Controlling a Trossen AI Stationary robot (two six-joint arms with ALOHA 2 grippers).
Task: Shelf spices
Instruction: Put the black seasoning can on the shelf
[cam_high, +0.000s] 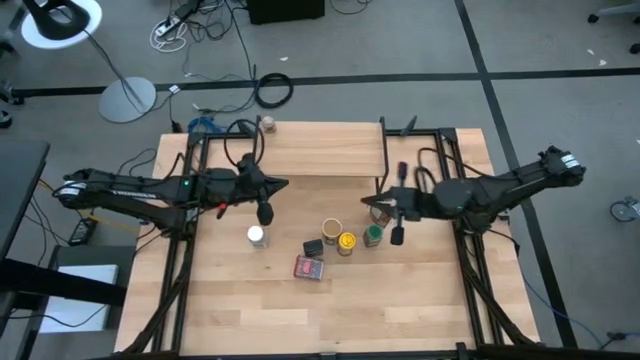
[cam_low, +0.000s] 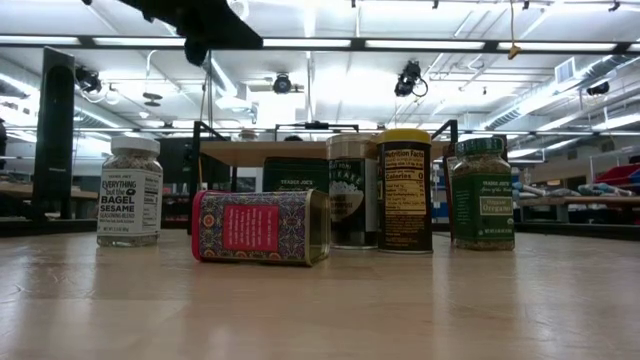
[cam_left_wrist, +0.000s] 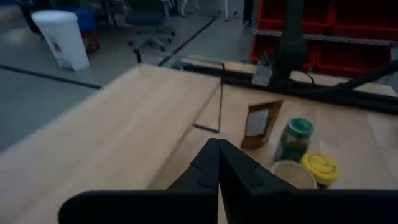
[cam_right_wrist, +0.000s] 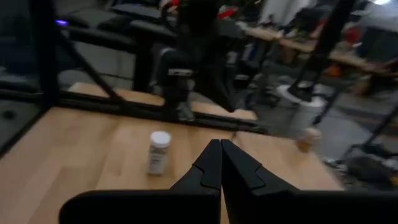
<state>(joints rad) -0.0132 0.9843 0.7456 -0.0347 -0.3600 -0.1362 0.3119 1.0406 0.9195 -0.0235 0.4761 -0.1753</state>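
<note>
Red patterned tin (cam_low: 262, 227), green-lidded jar (cam_low: 481, 194), yellow-lidded jar (cam_low: 404, 190), white-lidded jar (cam_low: 130, 191).

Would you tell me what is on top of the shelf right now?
One small tan-capped jar stands at the left end of the shelf; the rest of the board is bare. Under the board is hidden from above.

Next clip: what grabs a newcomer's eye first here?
A tight cluster of spice jars sits mid-table, with the red tin lying on its side nearest the front edge and a white-lidded jar apart on the left. Behind it the shelf carries one small jar. Both grippers, left and right, hover shut, empty.
</note>
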